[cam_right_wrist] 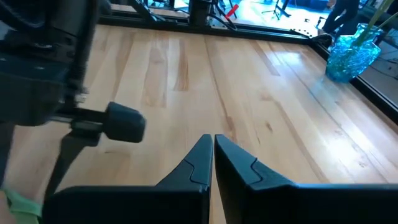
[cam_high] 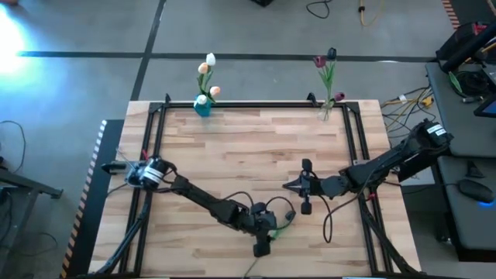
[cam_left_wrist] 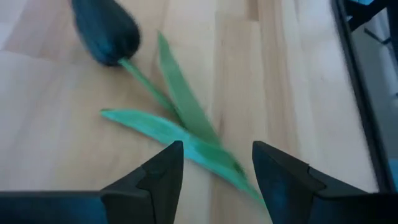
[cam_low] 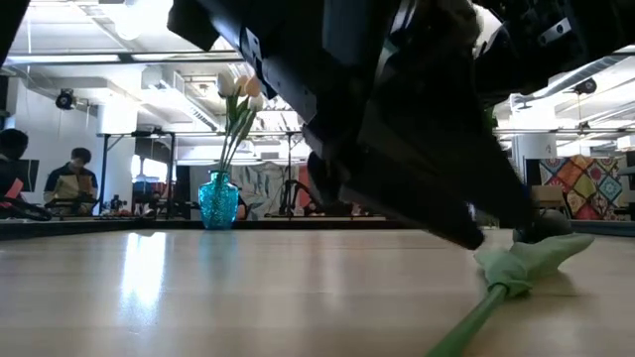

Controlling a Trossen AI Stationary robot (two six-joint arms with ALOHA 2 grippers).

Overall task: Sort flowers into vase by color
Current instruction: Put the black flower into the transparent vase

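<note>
While the left gripper (cam_left_wrist: pixel 214 168) hangs with fingers spread, empty, over a dark tulip (cam_left_wrist: pixel 106 31) lying near on the pale plank table (cam_high: pixel 232 147), its flat leaves splay; the low view shows the faceted blue vase (cam_low: pixel 218 201); the right gripper (cam_right_wrist: pixel 212 158) waits clenched mid-table.

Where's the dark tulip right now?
The dark tulip lies flat on the table near its front edge, just ahead of the open left gripper; the high view shows its dark bloom, green leaves and stem beside that arm.

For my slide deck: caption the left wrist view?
Open left claw poised over a dark tulip lying on the wooden table.
</note>
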